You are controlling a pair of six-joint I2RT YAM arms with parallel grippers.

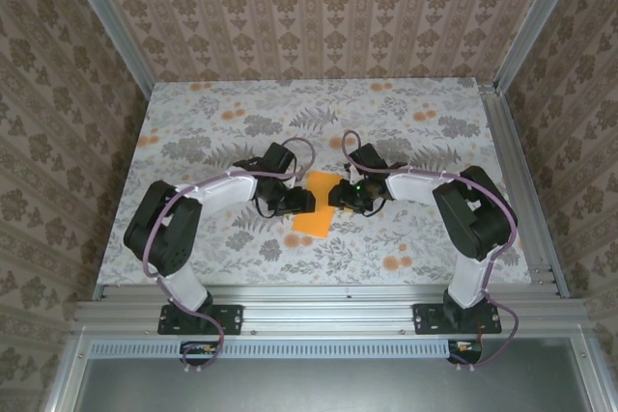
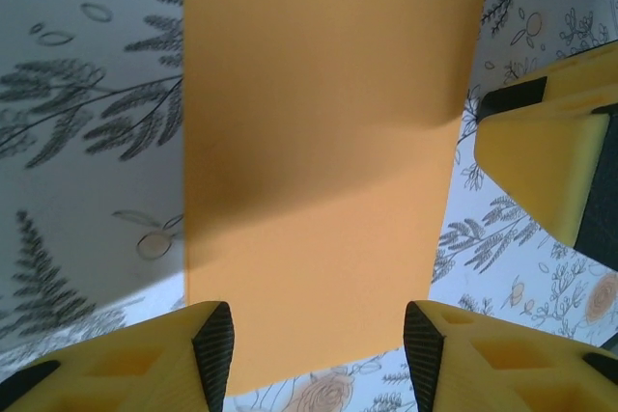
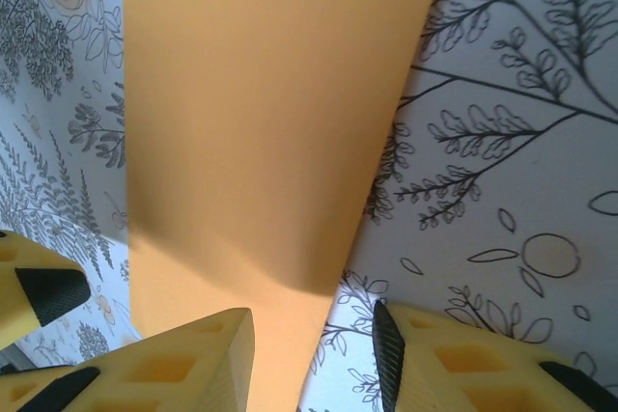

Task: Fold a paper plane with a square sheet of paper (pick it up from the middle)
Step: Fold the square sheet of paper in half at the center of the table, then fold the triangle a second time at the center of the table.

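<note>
White casing covers the left arm, which reaches from its base at the near left edge toward the middle of the table. The left gripper sits at table level against the left side of the sheet of paper.

In the left wrist view, the left gripper stands released: its yellow fingers with black pads are spread apart, and nothing is clamped between them. The bright-orange paper lies flat on the leaf-printed surface and runs away from the gap between the fingers. It presents as an oblong, longer than it is wide.

Centre of the table: the paper lies between the two grippers, its long side running from the near edge toward the far edge, at a slight tilt.

The right gripper meets the paper's right side, opposite the left one. In the right wrist view, the right gripper is also released, jaws parted. One finger overlaps the paper; the other stands over bare table beside the paper's edge. The right arm bends back to its base at the near right edge.
</note>
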